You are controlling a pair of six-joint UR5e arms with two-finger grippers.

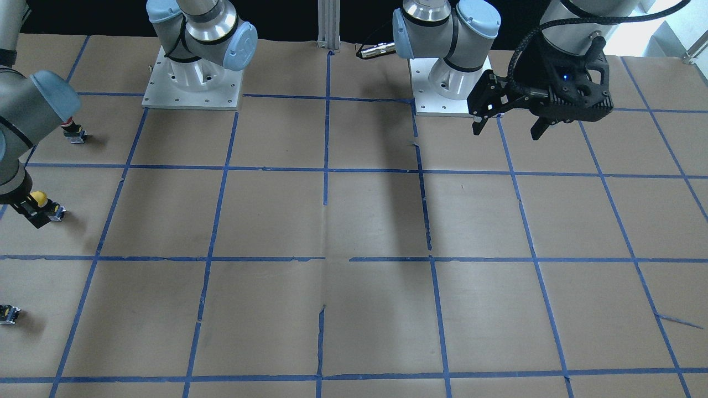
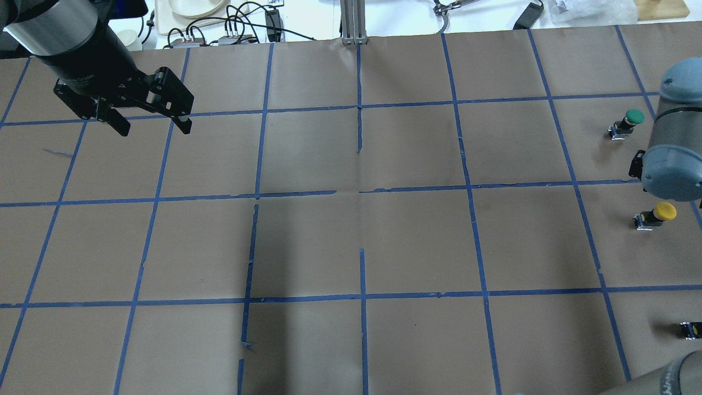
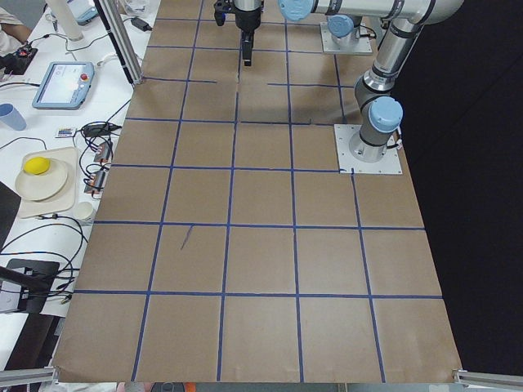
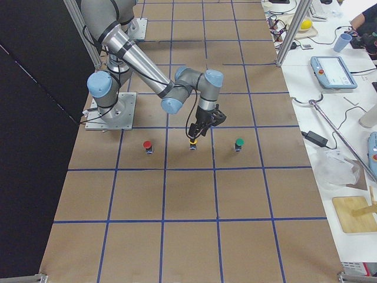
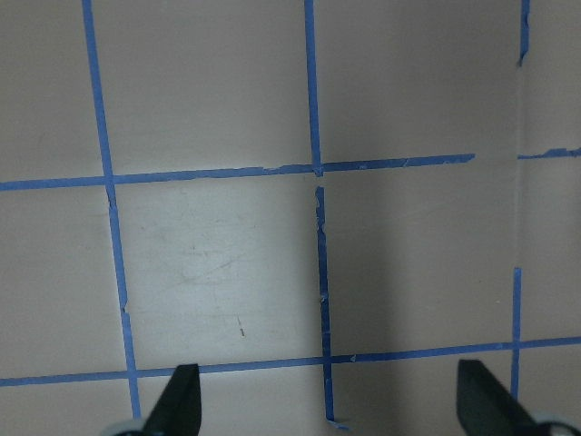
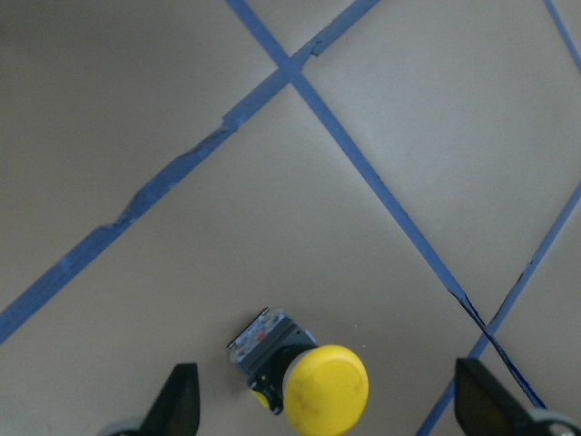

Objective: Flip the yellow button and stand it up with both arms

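Note:
The yellow button (image 6: 313,386) stands on the paper with its yellow cap up and its black-and-grey block below. It also shows in the overhead view (image 2: 657,214), the front view (image 1: 40,200) and the right side view (image 4: 192,143). My right gripper (image 6: 324,366) is open and hangs just above it, one finger on each side and not touching. In the overhead view my right wrist (image 2: 672,164) hides that gripper. My left gripper (image 2: 153,127) is open and empty. It hovers high over the far left of the table (image 1: 506,130), over bare paper (image 5: 327,368).
A green-capped button (image 2: 628,122) and a red-capped button (image 1: 72,130) stand either side of the yellow one, a grid square away each. In the overhead view the right edge cuts off the red cap. Blue tape lines grid the brown paper (image 2: 362,247).

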